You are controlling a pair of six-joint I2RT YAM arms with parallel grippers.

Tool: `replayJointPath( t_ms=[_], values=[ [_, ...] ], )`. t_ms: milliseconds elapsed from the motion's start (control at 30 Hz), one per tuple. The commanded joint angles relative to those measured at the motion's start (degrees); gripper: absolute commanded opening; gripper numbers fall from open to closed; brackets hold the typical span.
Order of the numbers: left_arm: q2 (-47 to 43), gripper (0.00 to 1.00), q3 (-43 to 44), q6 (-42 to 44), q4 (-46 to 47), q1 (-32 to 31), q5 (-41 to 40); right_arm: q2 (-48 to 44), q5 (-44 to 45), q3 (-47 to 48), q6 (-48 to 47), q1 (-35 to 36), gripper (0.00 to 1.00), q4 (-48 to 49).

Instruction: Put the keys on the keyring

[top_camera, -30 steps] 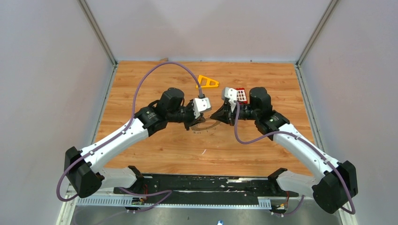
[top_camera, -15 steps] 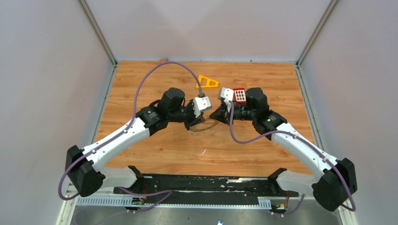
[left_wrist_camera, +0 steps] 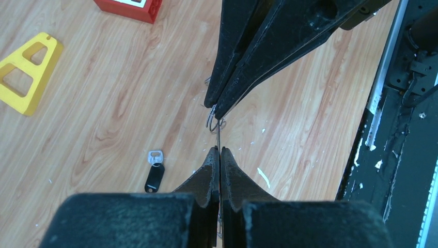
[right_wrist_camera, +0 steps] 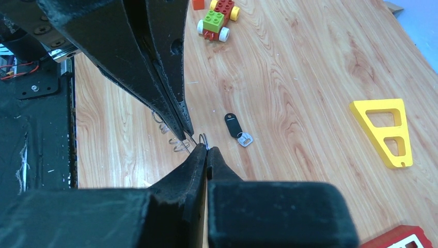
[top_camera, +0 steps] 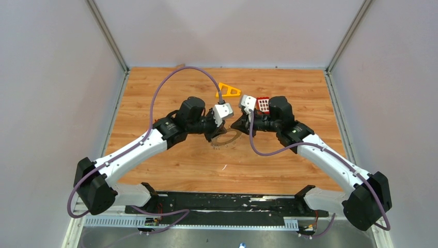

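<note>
Our left pincer (right_wrist_camera: 190,133) is squeezed tight on the thin grey keyring (left_wrist_camera: 218,137). Our right pincer (right_wrist_camera: 207,150) pinches the same ring too, tip to tip with the left one. The little black key (right_wrist_camera: 236,127) lies on the wooden table (right_wrist_camera: 310,62), apart from the ring, at 10 o'clock of those tips. A yellow triangle frame (right_wrist_camera: 385,132) sits farther off at 12 o'clock.

Arms angled inward, left end effector (left_wrist_camera: 220,151) and right end effector (right_wrist_camera: 206,150) closed, tips near
</note>
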Motion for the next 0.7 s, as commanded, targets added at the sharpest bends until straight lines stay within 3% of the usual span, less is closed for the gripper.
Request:
replayJointPath(
  t_ms=[0, 667],
  values=[
    [-1.42, 0.00, 0.47, -1.51, 5.76, -1.26, 4.10, 1.24, 2.50, 2.83, -3.64, 0.08, 0.00, -0.74],
    [-2.10, 0.00, -1.32, 4.37, 4.52, -1.30, 4.10, 1.14, 0.80, 5.55, -8.54, 0.05, 0.00, -6.02]
  ],
)
